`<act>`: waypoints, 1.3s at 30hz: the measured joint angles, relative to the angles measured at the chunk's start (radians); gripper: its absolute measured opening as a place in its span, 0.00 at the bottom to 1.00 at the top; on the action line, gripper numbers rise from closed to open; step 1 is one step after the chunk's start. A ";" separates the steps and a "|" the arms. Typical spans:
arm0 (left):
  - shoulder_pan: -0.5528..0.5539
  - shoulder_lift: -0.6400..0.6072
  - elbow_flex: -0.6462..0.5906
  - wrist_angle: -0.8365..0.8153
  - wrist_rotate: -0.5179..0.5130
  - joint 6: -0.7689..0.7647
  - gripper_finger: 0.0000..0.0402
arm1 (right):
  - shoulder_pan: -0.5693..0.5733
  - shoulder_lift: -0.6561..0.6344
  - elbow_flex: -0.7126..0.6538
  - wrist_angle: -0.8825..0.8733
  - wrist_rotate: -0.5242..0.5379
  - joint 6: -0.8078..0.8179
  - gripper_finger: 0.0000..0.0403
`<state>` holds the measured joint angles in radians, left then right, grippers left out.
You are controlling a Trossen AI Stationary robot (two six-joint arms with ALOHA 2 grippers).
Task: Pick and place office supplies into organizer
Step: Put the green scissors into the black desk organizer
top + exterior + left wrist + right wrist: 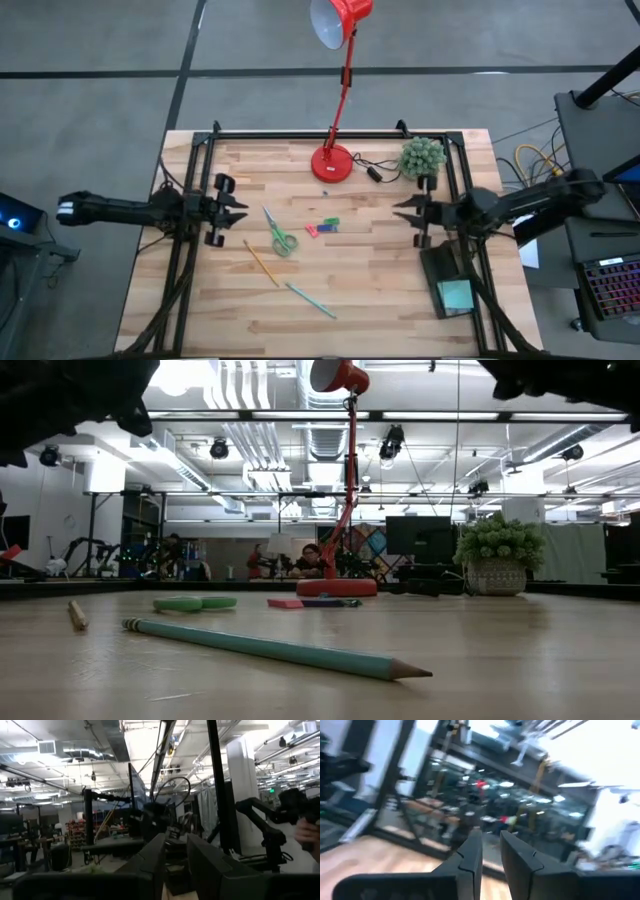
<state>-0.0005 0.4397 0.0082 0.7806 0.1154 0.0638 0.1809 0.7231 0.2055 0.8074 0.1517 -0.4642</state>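
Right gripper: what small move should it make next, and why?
Probably bring the right gripper down and toward the small red and green pieces. They are the loose supplies lying nearest to it, and the organizer, which already holds the sticky-note pad, sits on its side. The left gripper waits above the left edge.

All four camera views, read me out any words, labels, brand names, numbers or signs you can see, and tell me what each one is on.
No text can be read in any view.
Laptop keyboard at the right edge of the high view: keys too small to read.
Lit blue screen at the left edge: nothing legible.
Green sign in the room behind, left wrist view: too blurred to read.
Sticky-note pad: blank.
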 joint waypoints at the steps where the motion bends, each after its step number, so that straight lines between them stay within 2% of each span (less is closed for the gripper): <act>1: 0.000 0.009 0.000 0.006 0.000 0.001 0.16 | -0.001 -0.015 0.000 -0.001 0.020 -0.023 0.15; 4: 0.000 0.035 0.001 0.032 -0.004 0.060 0.16 | -0.001 -0.050 0.024 -0.059 0.065 -0.048 0.16; 11: 0.000 0.155 0.061 0.078 -0.118 0.075 0.18 | 0.000 -0.067 0.118 -0.344 0.070 -0.016 0.20; 14: 0.000 0.246 0.112 0.077 -0.128 0.074 0.23 | 0.000 -0.064 0.162 -0.399 0.070 -0.001 0.21; 18: 0.000 0.395 0.201 0.076 -0.128 0.072 0.36 | 0.000 -0.052 0.205 -0.449 0.071 0.019 0.22; 21: 0.000 0.508 0.265 0.054 -0.128 0.000 0.42 | 0.000 -0.048 0.215 -0.460 0.086 0.019 0.22; 24: 0.000 0.592 0.341 0.041 -0.127 -0.078 0.45 | 0.000 -0.052 0.215 -0.464 0.086 0.014 0.21; 28: 0.000 0.666 0.428 -0.128 -0.095 -0.137 0.45 | 0.000 -0.061 0.215 -0.464 0.086 0.012 0.19; 39: -0.019 0.720 0.636 -0.618 0.014 -0.323 0.45 | -0.001 -0.061 0.215 -0.507 0.086 0.009 0.17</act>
<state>-0.0196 1.1600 0.6438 0.1629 0.1290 -0.2596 0.1802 0.6617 0.4206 0.3001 0.2382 -0.4551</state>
